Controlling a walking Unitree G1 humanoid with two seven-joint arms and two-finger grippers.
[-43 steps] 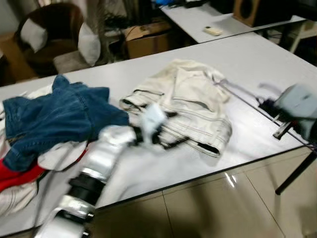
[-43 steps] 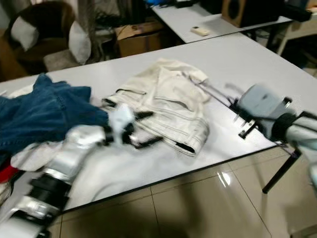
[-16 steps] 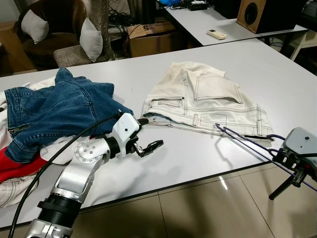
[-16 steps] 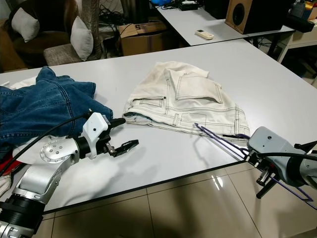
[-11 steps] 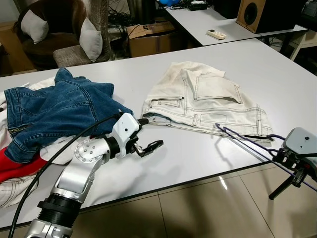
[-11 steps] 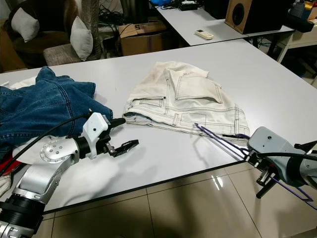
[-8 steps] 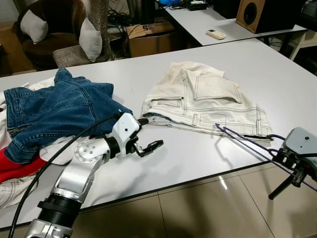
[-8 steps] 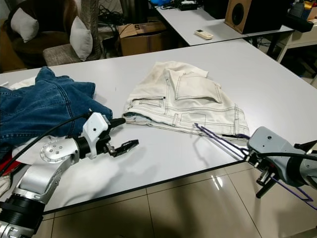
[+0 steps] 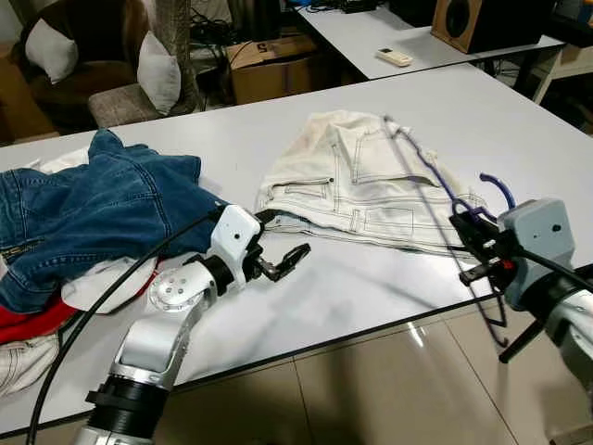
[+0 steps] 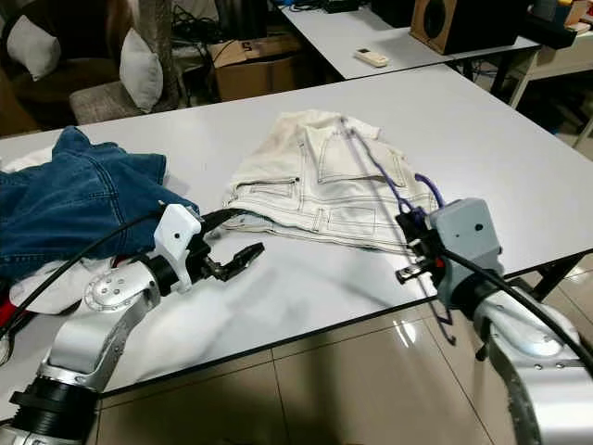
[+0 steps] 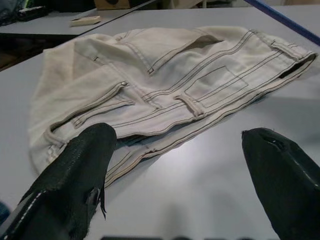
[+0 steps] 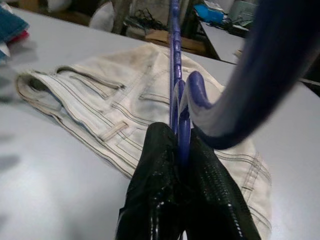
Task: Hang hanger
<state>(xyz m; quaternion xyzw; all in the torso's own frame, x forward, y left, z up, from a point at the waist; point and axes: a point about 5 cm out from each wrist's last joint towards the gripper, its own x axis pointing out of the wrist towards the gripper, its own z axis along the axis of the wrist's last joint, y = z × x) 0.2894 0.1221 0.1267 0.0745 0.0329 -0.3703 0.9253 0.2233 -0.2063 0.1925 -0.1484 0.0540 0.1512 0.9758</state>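
Note:
A thin purple hanger (image 9: 422, 162) stands tilted above the white table (image 9: 371, 287), its long rod leaning back over the cream jeans (image 9: 371, 176). My right gripper (image 9: 473, 248) is shut on it near the hook, at the table's front right edge. The right wrist view shows the black fingers (image 12: 155, 190) pinched on the purple wire (image 12: 174, 75), with the jeans (image 12: 100, 95) behind. My left gripper (image 9: 289, 232) is open just above the table, beside the jeans' waistband, holding nothing. Its wrist view looks between the fingers (image 11: 75, 170) at the jeans (image 11: 165, 75).
A heap of blue denim (image 9: 93, 213) with white and red clothes (image 9: 28, 315) lies at the table's left. Beyond the table are a chair with cushions (image 9: 56, 56), a cardboard box (image 9: 269, 69) and a second table with a remote (image 9: 394, 57). Tiled floor lies in front.
My right gripper has raised and swung the hanger from lying low at the table's edge to standing up over the jeans. The left arm has hardly moved.

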